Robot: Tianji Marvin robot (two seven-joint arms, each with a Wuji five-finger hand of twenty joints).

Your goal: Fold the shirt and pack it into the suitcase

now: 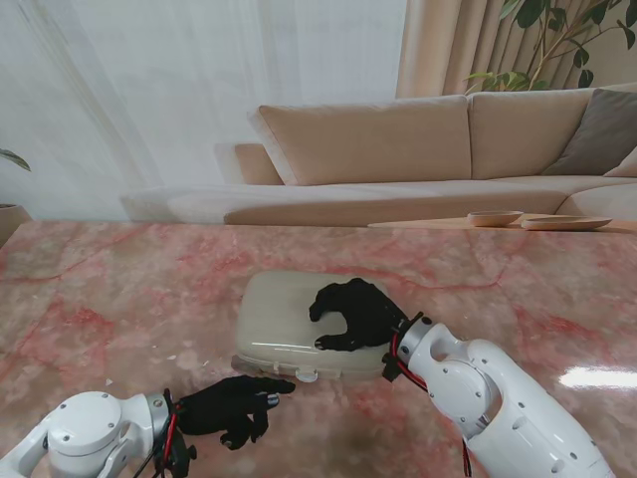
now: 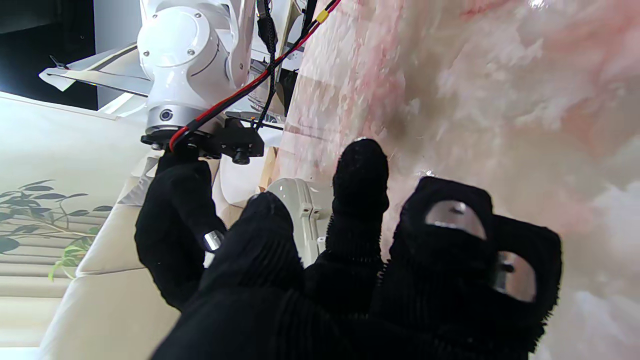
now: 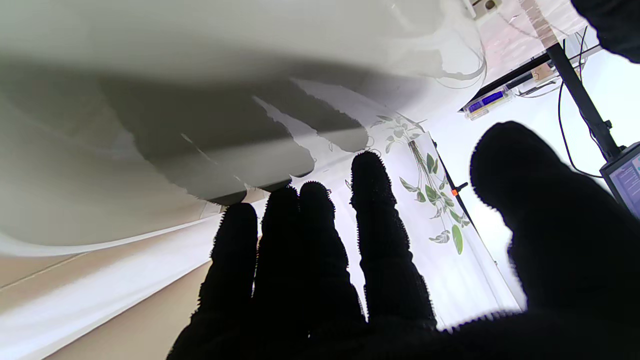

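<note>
A pale cream hard-shell suitcase (image 1: 279,319) lies shut in the middle of the pink marble table (image 1: 109,299). My right hand (image 1: 353,314) is over the right part of its lid, fingers bent and thumb curled at the lid's near edge. The right wrist view shows those fingers (image 3: 320,260) over the glossy lid (image 3: 200,75). My left hand (image 1: 234,406) hovers just in front of the suitcase's near edge, one finger stretched toward the small latch (image 1: 309,375) and the others curled. The left wrist view shows the suitcase's edge (image 2: 295,195) past my left hand (image 2: 360,280). No shirt is in view.
A beige sofa (image 1: 398,139) runs behind the table's far edge. At the far right stands a low wooden table with shallow bowls (image 1: 498,217). A leafy plant (image 1: 557,40) rises behind the sofa. Bare marble lies to the left of the suitcase.
</note>
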